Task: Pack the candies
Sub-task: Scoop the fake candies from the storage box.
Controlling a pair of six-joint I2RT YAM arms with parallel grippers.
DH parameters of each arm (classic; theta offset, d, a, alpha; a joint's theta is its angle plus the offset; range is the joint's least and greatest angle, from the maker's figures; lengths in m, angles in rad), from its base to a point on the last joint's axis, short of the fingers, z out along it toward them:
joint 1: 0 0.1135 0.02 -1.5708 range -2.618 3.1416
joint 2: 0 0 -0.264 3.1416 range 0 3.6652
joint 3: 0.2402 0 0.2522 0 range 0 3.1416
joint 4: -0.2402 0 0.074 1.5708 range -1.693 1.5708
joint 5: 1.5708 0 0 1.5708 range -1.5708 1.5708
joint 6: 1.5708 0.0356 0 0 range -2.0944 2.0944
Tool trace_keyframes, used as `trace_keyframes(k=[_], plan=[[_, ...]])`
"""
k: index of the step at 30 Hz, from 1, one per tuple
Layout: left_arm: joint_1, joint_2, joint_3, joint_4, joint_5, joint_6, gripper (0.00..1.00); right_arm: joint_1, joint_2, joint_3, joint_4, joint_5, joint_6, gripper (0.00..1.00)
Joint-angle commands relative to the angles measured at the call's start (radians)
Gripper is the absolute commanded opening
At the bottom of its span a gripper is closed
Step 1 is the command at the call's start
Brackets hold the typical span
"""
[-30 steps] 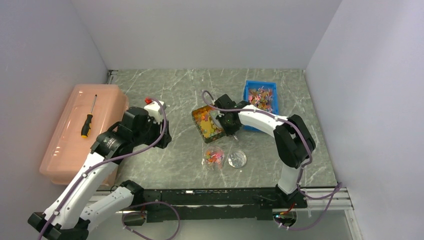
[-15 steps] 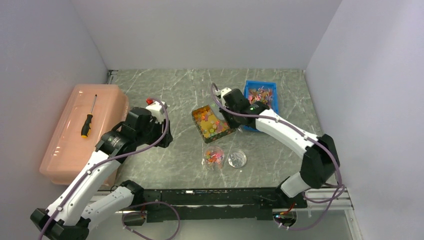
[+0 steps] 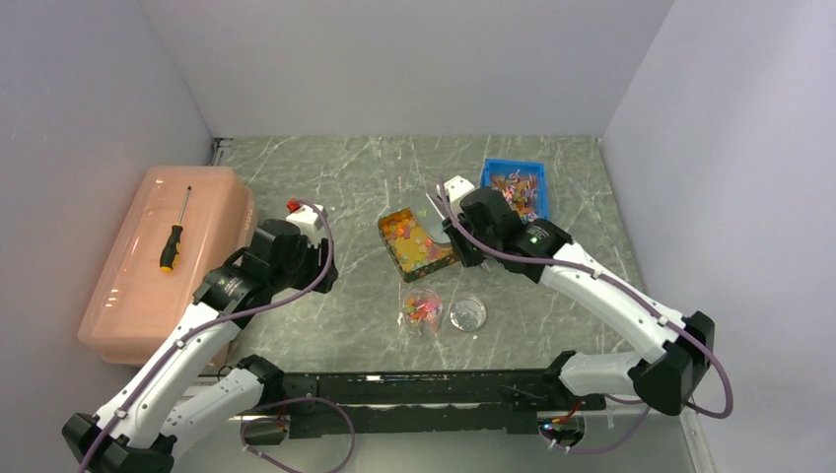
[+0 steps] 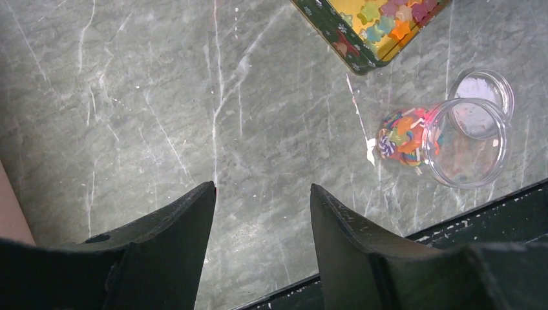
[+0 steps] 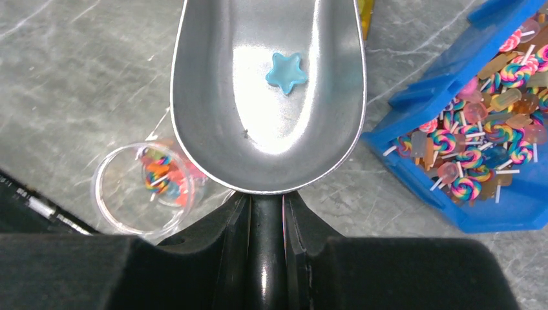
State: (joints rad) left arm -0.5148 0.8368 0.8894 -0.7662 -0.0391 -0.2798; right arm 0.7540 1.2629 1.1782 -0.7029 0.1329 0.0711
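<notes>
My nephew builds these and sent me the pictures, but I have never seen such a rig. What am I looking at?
Two robot arms are bolted at the edge of a table, each ending in a two-finger gripper. The wide picture looks down from above and behind them; the other two come from a camera on each wrist. On the table lie a tin of star candies, a blue bin of lollipop sweets, a partly filled clear jar, a round lid beside it, and a pink box with a screwdriver on top. The right gripper clamps a metal scoop carrying one blue star. The left gripper is open and empty, above bare table.
</notes>
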Motion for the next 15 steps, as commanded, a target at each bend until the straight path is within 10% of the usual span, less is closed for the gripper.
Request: trace_keyframes(k=[1, 15], plan=[[-0.004, -0.025, -0.022, 0.062, -0.028, -0.017, 0.61, 0.065, -0.084, 0.028, -0.057, 0.036, 0.032, 0.0], [-0.004, -0.034, -0.033, 0.056, -0.044, -0.022, 0.59, 0.277, -0.19, 0.075, -0.326, 0.032, 0.202, 0.0]])
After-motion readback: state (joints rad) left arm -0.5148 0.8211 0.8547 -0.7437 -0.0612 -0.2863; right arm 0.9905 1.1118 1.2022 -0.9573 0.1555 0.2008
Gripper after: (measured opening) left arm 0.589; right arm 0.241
